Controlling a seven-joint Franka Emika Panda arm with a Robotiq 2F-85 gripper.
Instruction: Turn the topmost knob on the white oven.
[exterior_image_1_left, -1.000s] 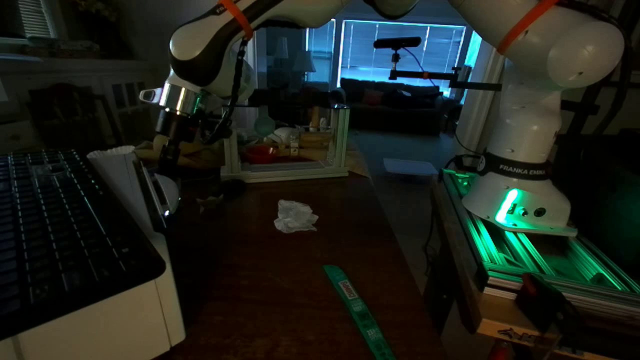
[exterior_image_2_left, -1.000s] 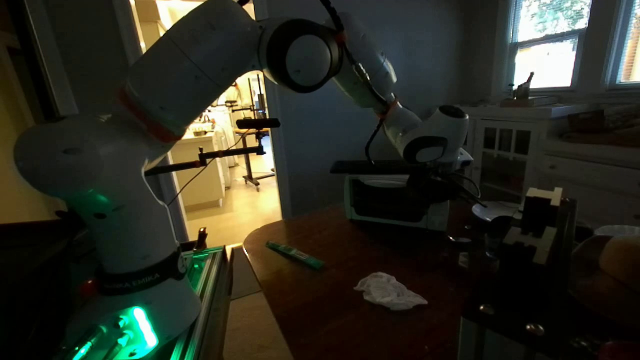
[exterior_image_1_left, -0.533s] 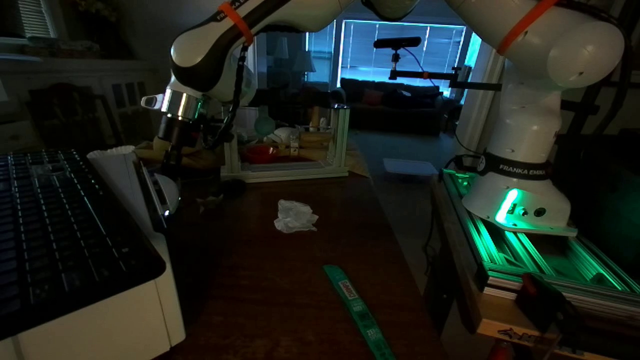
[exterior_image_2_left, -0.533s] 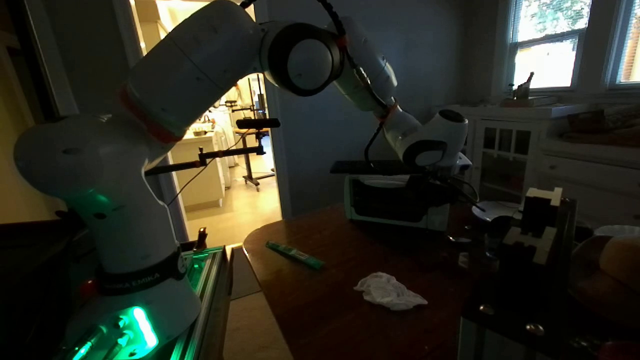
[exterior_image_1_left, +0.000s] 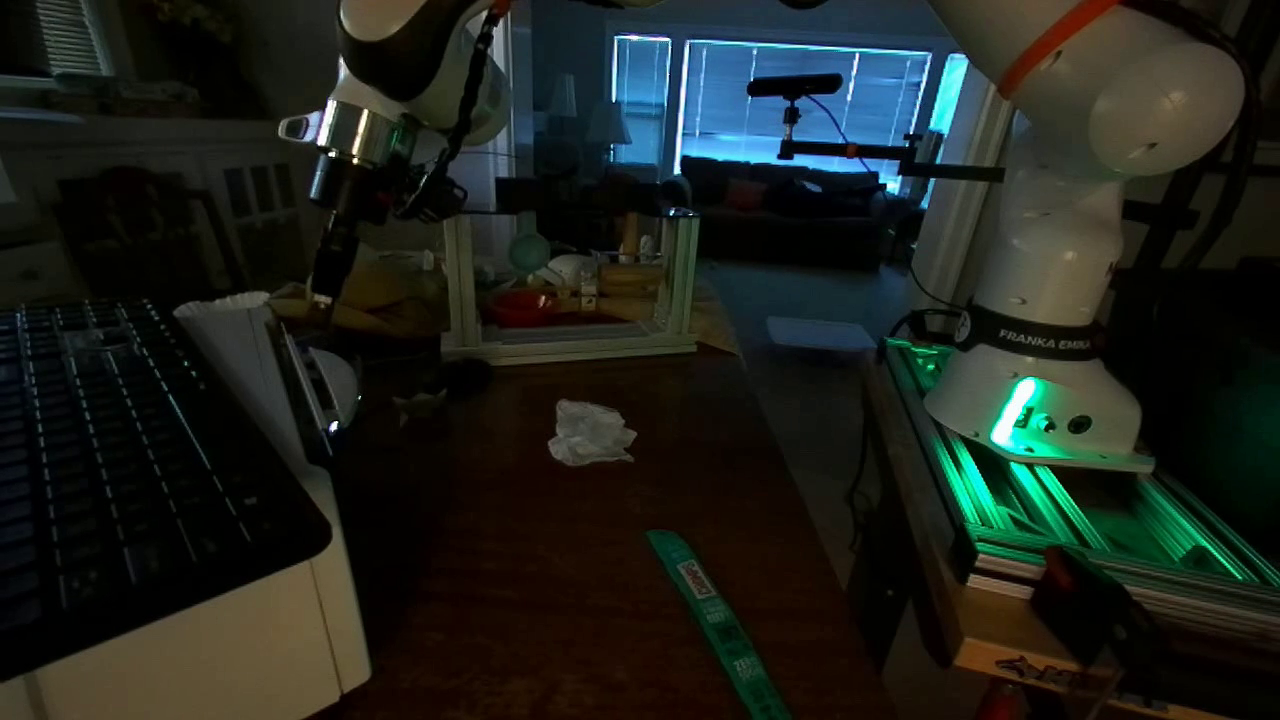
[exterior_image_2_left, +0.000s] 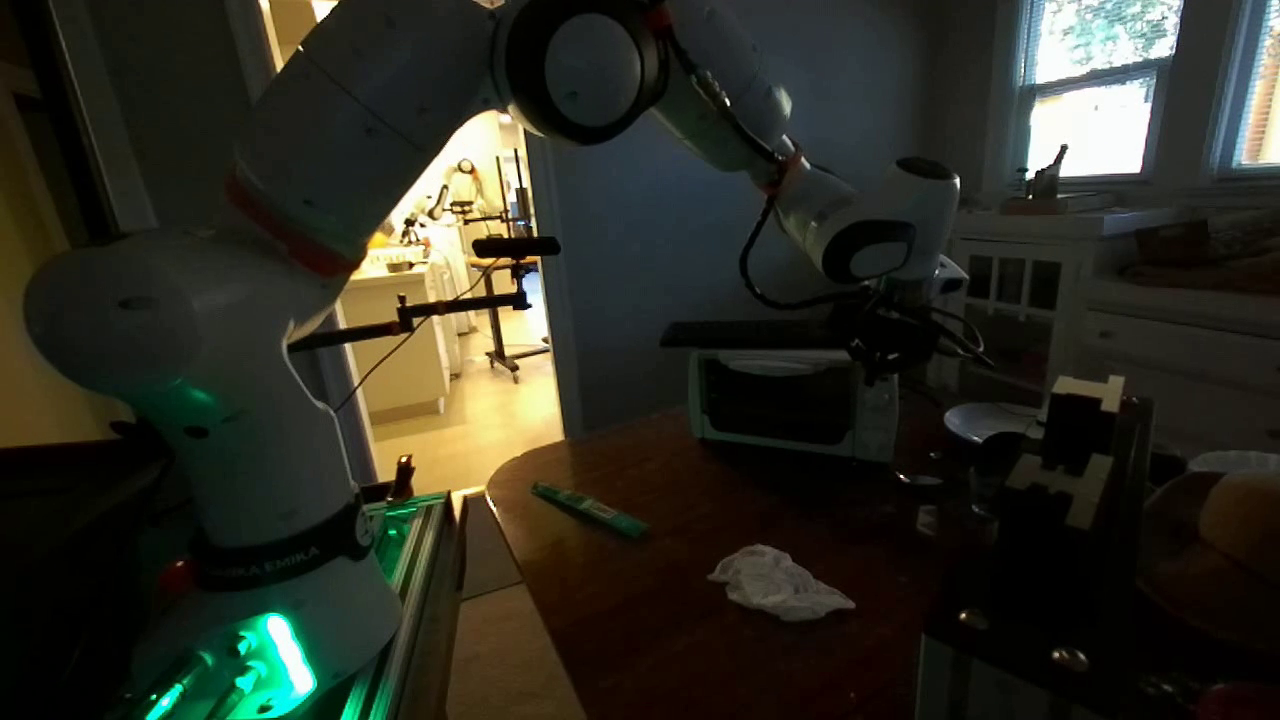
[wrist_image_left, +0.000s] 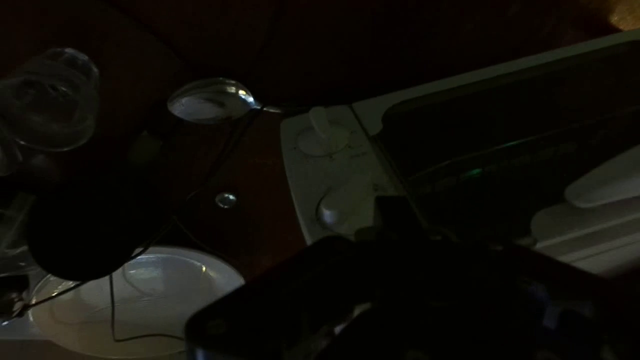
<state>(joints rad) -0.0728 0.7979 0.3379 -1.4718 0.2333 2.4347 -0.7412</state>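
The white oven (exterior_image_2_left: 790, 440) stands at the back of the table in an exterior view, its dark glass door facing out and its control panel at the right end. In the wrist view, which stands roughly upside down, the pale panel (wrist_image_left: 300, 175) shows the lowest knob (wrist_image_left: 325, 137) and a higher knob (wrist_image_left: 345, 202). Anything above that is hidden behind my gripper (wrist_image_left: 400, 215). My gripper is also in both exterior views (exterior_image_1_left: 322, 295) (exterior_image_2_left: 875, 370), pointing down near the top of the panel end. Whether it touches the oven is too dark to tell, but its fingers are shut.
A dark flat slab (exterior_image_2_left: 750, 335) lies over the oven's top. A spoon (wrist_image_left: 212, 102), a white plate (wrist_image_left: 150, 300), a clear vessel (wrist_image_left: 55, 100) and thin cables lie beside the panel. A crumpled white cloth (exterior_image_2_left: 775, 585) and a green strip (exterior_image_2_left: 590, 508) lie on the table.
My arm and gripper have risen in both exterior views. The gripper has shifted toward the oven's panel end, and the glass door now shows more fully. The things on the table have not moved.
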